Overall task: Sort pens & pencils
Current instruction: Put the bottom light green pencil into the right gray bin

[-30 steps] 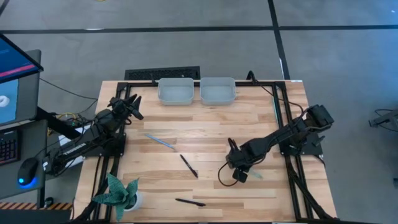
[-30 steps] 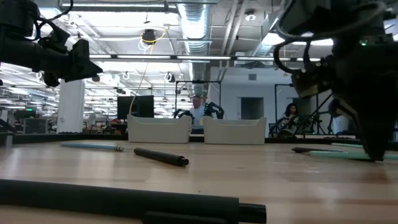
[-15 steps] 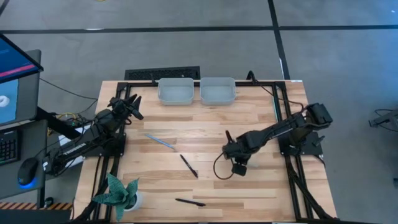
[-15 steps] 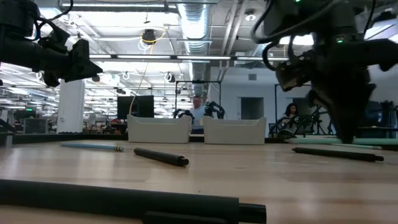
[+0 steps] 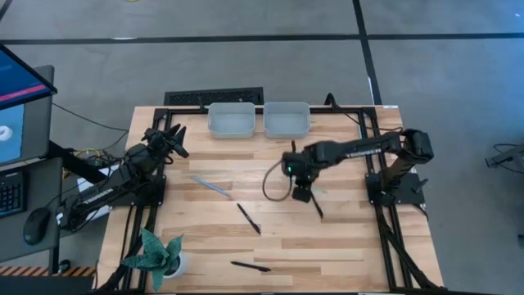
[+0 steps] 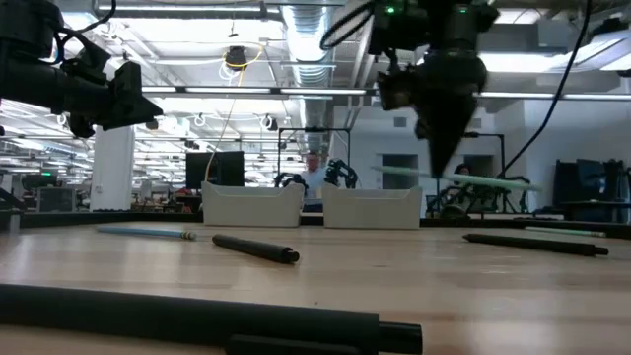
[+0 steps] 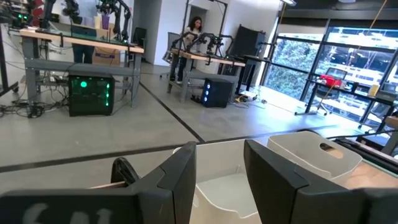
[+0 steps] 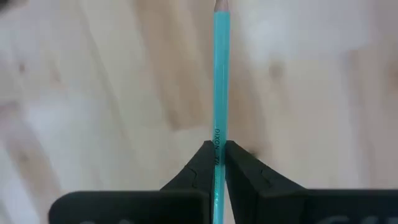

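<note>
My right gripper (image 5: 301,193) hangs over the table's middle, pointing down and shut on a teal pencil (image 6: 473,180). Just near of it a black pen (image 5: 315,206) lies flat on the wood. A blue pencil (image 5: 210,187) and two black pens (image 5: 249,219) (image 5: 250,266) lie flat toward the left and near side. Two pale bins (image 5: 232,120) (image 5: 286,119) stand at the far edge. My left gripper (image 5: 176,139) waits at the table's left, level, open, with nothing between its fingers (image 7: 186,180). My right gripper pinches the teal pencil's shaft (image 8: 218,140) between its two fingertips (image 8: 239,165), well back from the sharpened tip (image 8: 221,6). The fingers come from above, pointing down, and lie across the pencil. It hangs nearly level, clear of the table.
A potted plant (image 5: 160,254) stands at the near left corner. A cable loop (image 5: 273,184) hangs beside the right wrist. Black frame rails (image 5: 381,221) run along the table's sides. People stand in the room beyond the bins.
My right gripper has risen and gone from the near right toward the table's middle and far edge, rolling its wrist. The teal pencil, lying on the wood before, is now lifted clear. The black pen beside it has stayed on the table.
</note>
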`<state>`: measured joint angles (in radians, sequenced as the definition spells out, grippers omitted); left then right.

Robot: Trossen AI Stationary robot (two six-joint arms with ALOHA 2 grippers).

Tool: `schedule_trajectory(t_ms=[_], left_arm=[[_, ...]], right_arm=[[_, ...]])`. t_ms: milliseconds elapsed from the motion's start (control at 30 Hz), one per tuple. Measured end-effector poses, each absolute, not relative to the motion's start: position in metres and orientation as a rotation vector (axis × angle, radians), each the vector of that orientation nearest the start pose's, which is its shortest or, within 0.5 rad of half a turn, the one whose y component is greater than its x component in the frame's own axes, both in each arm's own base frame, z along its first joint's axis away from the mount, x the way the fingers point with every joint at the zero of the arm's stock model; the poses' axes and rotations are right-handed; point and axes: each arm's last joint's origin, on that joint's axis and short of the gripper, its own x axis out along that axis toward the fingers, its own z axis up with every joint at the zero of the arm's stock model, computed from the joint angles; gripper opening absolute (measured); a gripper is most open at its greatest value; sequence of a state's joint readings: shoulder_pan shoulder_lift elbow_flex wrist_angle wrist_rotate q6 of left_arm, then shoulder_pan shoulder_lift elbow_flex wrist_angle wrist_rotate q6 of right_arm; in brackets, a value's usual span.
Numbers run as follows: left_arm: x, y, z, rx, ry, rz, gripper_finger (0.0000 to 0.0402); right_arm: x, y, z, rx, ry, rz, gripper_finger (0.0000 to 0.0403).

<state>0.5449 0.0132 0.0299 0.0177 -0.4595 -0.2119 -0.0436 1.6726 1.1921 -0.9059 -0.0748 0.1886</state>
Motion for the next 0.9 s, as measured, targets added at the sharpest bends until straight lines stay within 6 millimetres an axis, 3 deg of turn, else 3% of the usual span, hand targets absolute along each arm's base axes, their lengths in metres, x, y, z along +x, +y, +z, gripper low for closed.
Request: schedule_trajectory(t_ms=[467, 667, 900], left_arm=[[0.073, 0.06, 0.174, -0.153, -0.121, 0.999, 0.0126], [0.073, 0.06, 0.174, -0.153, -0.121, 0.999, 0.0126], [0.073, 0.06, 0.174, -0.153, -0.121, 0.999, 0.0126]], right_arm=[[0.319, -0.109, 0.274, 0.105, 1.17, -0.259, 0.0048], [0.315, -0.142, 0.289, -0.011, 1.102, -0.347, 0.0048], [0.312, -0.175, 0.298, -0.016, 0.96, -0.461, 0.0048]])
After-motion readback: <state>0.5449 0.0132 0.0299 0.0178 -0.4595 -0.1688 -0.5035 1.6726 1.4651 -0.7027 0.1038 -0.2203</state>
